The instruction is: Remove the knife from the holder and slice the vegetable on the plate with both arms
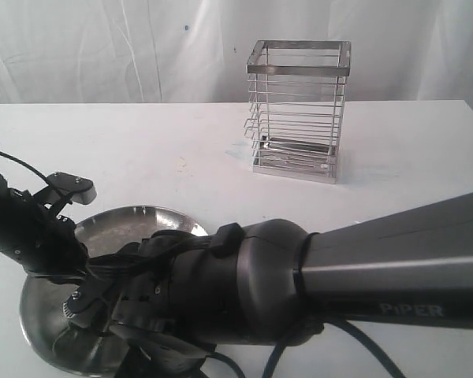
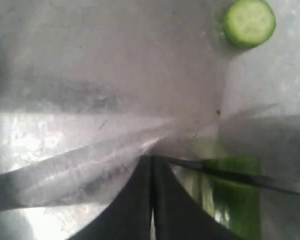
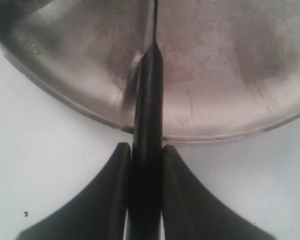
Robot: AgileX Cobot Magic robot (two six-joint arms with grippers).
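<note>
Both arms reach over the steel plate [image 1: 146,219] at the front left; the left arm [image 1: 24,232] comes from the left and the right arm [image 1: 363,272] crosses in front. My right gripper [image 3: 146,147] is shut on the knife [image 3: 148,95], whose thin blade points out over the plate [image 3: 230,75]. My left gripper [image 2: 152,165] is shut just above the plate [image 2: 90,75], with nothing visible between its fingers. Right beside it lies the green vegetable [image 2: 235,205], crossed by a thin dark line that looks like the blade's edge. A round cut slice [image 2: 249,22] lies apart.
The wire holder [image 1: 298,110] stands upright at the back of the white table [image 1: 142,150], well away from the plate. White curtains hang behind the table. The right arm's cables trail off the front edge.
</note>
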